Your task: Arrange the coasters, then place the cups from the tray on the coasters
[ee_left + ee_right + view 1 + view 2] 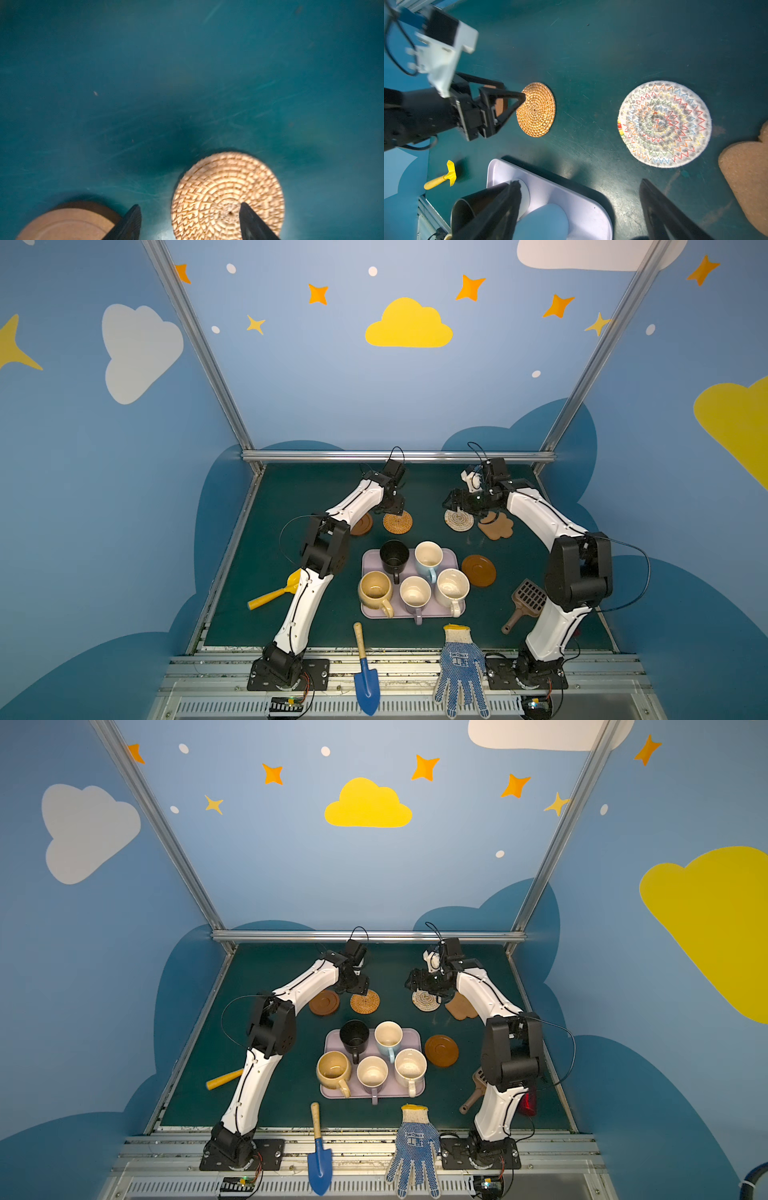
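Rattan coaster (227, 193) lay flat toward the bench's (187, 62) far edge: light, stiff, likely best pinched at its rim. Left end effector (189, 223) gaped empty over it; right end effector (581, 214) wide, empty.

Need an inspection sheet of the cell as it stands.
surface: green mat, scuffed; no spills seen.
job's things: rattan coaster, woven coaster, cloud coaster, brown disc by left arm, brown disc beside tray, all flat, bare; five cups upright on tray.
clutter: yellow scoop, blue trowel, glove, slotted scoop.
end effectors: left end effector open over rattan coaster's edge; right end effector open, empty, near woven coaster.
cables: left arm cable, right arm cable loop free of things.
surroundings: painted walls, aluminium frame; nothing else seen.
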You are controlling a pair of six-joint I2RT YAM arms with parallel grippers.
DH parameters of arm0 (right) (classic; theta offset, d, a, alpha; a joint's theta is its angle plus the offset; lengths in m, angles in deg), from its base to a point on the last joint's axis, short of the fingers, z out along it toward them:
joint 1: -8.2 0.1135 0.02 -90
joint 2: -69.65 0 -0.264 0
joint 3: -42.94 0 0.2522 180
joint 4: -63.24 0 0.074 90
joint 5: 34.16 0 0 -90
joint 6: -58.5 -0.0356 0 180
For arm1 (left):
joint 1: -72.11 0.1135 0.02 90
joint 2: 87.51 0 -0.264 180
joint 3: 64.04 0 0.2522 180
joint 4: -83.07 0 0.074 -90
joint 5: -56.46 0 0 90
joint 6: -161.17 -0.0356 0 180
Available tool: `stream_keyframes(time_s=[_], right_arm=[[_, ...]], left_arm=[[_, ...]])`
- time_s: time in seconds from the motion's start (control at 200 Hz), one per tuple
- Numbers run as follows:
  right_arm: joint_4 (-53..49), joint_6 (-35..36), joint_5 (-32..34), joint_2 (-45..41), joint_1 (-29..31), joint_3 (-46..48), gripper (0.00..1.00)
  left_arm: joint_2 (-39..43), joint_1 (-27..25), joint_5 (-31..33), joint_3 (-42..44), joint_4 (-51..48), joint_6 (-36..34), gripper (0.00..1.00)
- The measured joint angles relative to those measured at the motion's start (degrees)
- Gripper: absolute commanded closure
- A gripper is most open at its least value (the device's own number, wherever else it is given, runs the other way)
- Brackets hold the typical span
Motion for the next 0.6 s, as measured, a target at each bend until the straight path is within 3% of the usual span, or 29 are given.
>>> stream_keyframes(time_s=[0.155,0.215,0.25,0.345,0.445,0.601], right_arm=[[0.0,0.0,0.8,-1.1,-0.2,1.3,0.11],[0.2,0.0,1.7,-2.0,-0.3,2.0,0.09],[0.3,-0.1,2.3,-2.6,-0.4,2.4,0.08],[0.6,-0.5,4.2,-4.1,-0.8,3.0,0.06],[0.5,-0.7,5.5,-4.1,-1.9,2.5,0.06],[-2.2,0.2,8.3,0.2,-3.4,-2.6,0.06]], left_arm=[[0.6,-0.1,1.4,-0.9,-1.7,0.7,0.22],[1.7,0.0,1.4,-0.3,-2.1,1.0,0.14],[2.9,0.0,1.2,0.5,-2.1,1.3,0.02],[8.1,0.1,-0.4,3.8,-1.7,2.1,0.0],[16.4,0.4,-5.3,9.0,0.7,2.6,0.0],[30.0,1.0,-18.6,19.0,9.0,3.6,0.0]])
